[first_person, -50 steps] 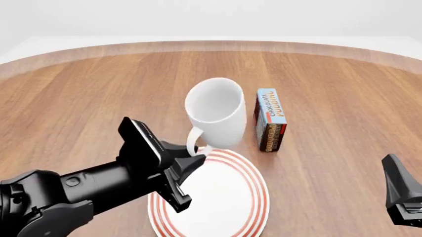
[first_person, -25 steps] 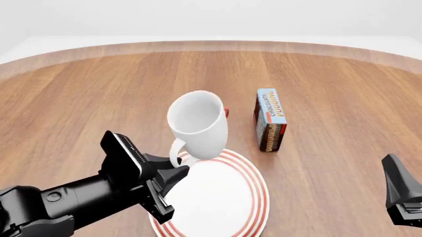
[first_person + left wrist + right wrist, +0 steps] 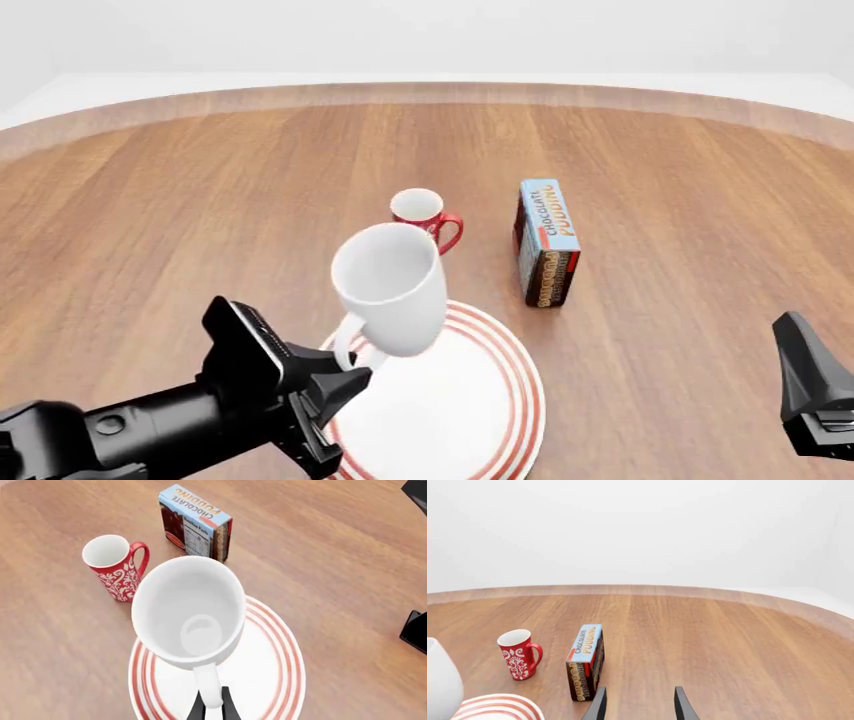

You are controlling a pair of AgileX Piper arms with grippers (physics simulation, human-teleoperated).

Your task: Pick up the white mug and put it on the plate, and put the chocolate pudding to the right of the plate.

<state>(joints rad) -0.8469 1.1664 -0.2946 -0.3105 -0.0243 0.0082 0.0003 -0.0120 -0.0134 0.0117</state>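
Wood-grain tabletop (image 3: 694, 160) is backed by plain white wall, white mug (image 3: 387, 285) pinched by left jaws, right jaws parted.

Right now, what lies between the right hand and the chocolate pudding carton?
Nothing: the right wrist view shows only bare wooden table between the open right hand and the small blue-faced chocolate pudding carton, which stands upright.

You are working in a simulated tabletop scene, not a furnished room. The evidence: a straight-edged wood-grain bench (image 3: 160, 200) with a pale rim, set against a blank white backdrop (image 3: 640, 530) with no walls, fixtures or furniture, and flat, uniform rendered lighting on all surfaces.
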